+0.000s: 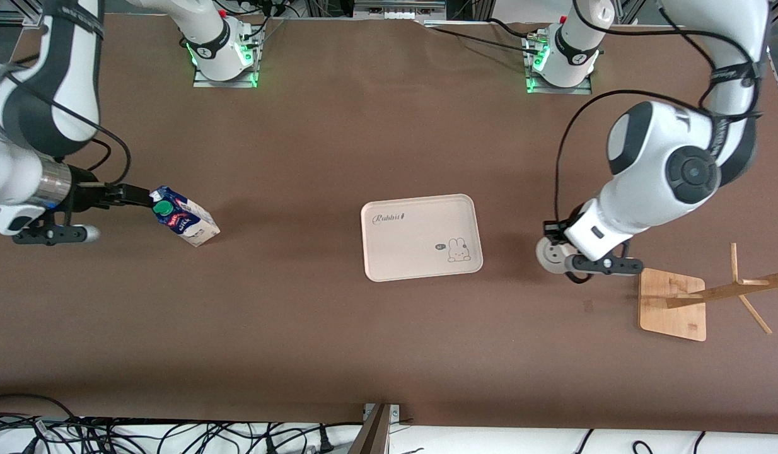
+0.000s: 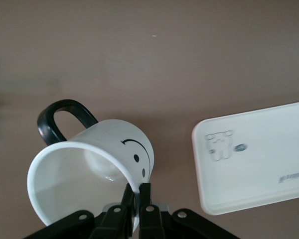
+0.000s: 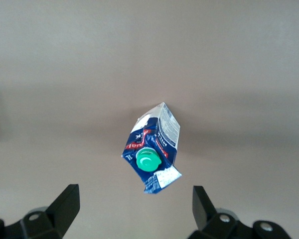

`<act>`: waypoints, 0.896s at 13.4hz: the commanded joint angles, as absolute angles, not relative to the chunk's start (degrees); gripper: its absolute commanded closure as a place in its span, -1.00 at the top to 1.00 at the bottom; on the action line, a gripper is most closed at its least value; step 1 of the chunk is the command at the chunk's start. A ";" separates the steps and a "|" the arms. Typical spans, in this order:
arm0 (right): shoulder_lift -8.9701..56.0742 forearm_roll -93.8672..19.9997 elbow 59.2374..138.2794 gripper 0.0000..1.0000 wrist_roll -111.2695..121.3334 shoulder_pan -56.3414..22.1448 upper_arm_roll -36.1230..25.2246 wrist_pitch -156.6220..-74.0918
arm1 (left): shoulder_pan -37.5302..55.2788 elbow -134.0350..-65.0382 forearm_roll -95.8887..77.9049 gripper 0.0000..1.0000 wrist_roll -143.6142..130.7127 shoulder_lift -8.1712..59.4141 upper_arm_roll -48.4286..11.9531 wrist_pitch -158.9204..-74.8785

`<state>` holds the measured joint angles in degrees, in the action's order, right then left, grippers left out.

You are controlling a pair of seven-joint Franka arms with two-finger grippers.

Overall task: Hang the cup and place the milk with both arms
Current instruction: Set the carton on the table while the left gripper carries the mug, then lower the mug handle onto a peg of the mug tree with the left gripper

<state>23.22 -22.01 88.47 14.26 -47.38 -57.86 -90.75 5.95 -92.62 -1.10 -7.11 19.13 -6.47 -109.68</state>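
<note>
A brown matte tabletop fills the scene, with a tangle of black cables along its edge nearest the front camera. At its middle lies a shallow, pale pink rectangular tray with rounded corners; nothing lies in it. The tray carries the script word "Rabbit" in one corner and a small cartoon rabbit with a dark speech mark in another.

Toward the right arm's end from the tray stands the milk, a small dark blue and white gable-top carton with red marks and a round green screw cap; its small print cannot be read. It looks tilted in the front view, its base on the tabletop. The right claw is high above the carton, its fingers spread wide and holding nothing.

Toward the left arm's end from the tray, the left claw is pinched on the rim of the small white cup, which has a black loop handle and a black smiley face. The cup is tilted, its inside empty. Just past it from the tray stands a light wooden rack with slanted pegs on a flat square base.
</note>
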 commanded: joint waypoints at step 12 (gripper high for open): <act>16.55 -2.68 73.74 1.00 13.28 -22.07 -26.84 -81.56 | 1.59 -88.34 8.08 -1.00 11.50 12.04 -0.18 -100.81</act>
